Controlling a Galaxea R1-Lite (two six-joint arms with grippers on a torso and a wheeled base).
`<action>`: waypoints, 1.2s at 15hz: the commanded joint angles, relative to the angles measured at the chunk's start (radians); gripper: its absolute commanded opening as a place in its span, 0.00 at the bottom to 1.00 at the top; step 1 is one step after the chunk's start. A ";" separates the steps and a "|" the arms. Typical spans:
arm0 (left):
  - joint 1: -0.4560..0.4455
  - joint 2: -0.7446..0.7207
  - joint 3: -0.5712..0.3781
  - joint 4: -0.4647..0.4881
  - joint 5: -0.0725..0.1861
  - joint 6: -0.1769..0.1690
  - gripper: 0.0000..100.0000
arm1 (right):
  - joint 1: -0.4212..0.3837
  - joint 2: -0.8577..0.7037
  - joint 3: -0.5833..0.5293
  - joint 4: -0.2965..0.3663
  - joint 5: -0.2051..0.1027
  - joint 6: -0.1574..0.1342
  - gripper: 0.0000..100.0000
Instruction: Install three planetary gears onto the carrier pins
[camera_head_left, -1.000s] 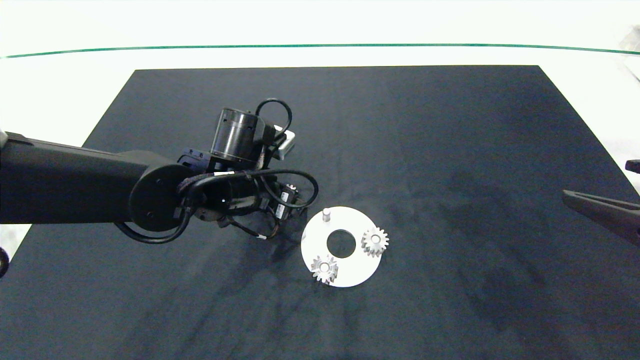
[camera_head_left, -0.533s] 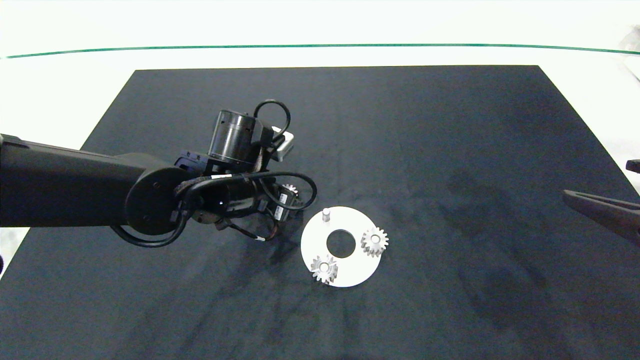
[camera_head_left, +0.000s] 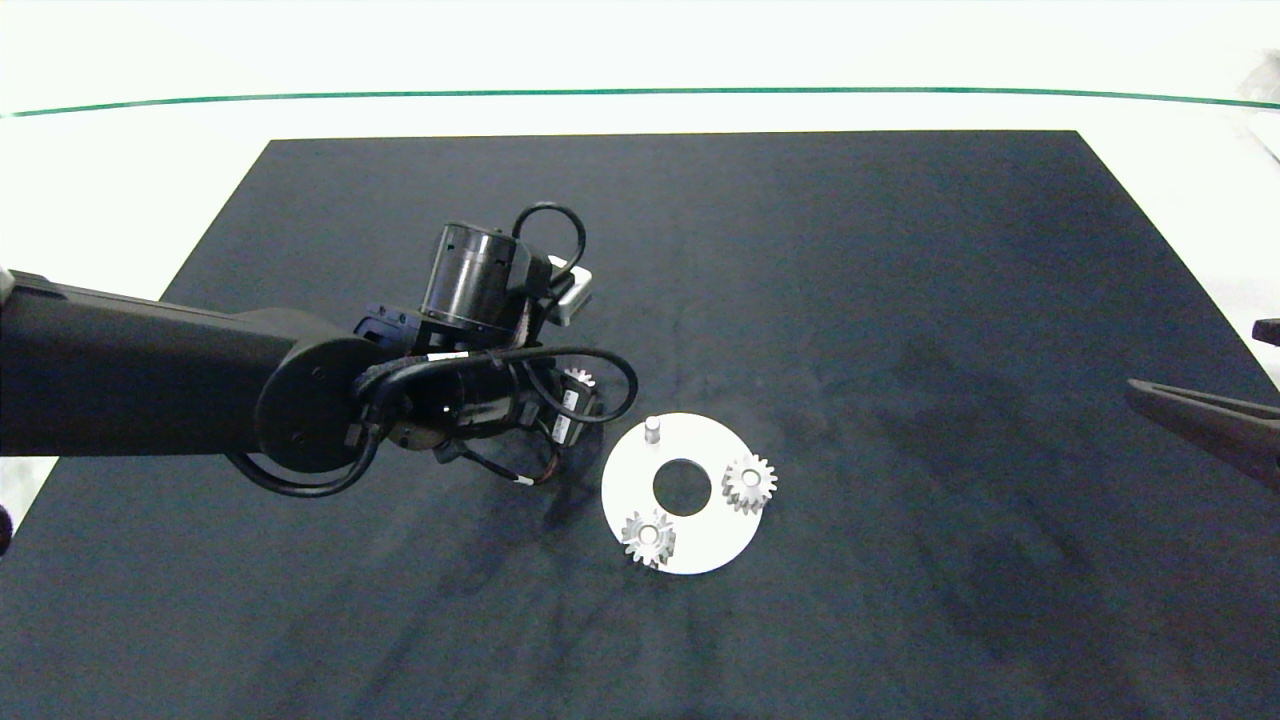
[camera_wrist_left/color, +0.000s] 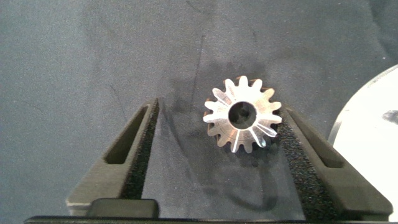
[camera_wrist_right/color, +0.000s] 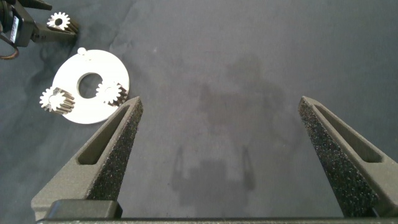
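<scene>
third planetary gear (camera_wrist_left/color: 242, 122) | partly hidden in head view: between spread left end effector (camera_wrist_left/color: 217, 134), touching one pad | right end effector (camera_wrist_right/color: 217, 124) spread

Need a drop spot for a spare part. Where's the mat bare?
Bare: the mat between the disc and the right hand, plus its far and near strips. Crowded: left of the disc, where the left hand straddles the loose gear.
</scene>
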 joint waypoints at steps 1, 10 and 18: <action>0.001 0.000 0.001 0.000 0.002 0.001 0.65 | 0.001 0.000 0.000 0.000 -0.001 -0.001 1.00; 0.000 -0.002 0.002 0.001 0.002 0.001 0.47 | 0.001 0.001 0.000 0.000 -0.001 -0.001 1.00; -0.002 -0.011 0.010 0.003 0.001 -0.002 0.32 | 0.001 0.001 0.000 -0.001 -0.001 -0.001 1.00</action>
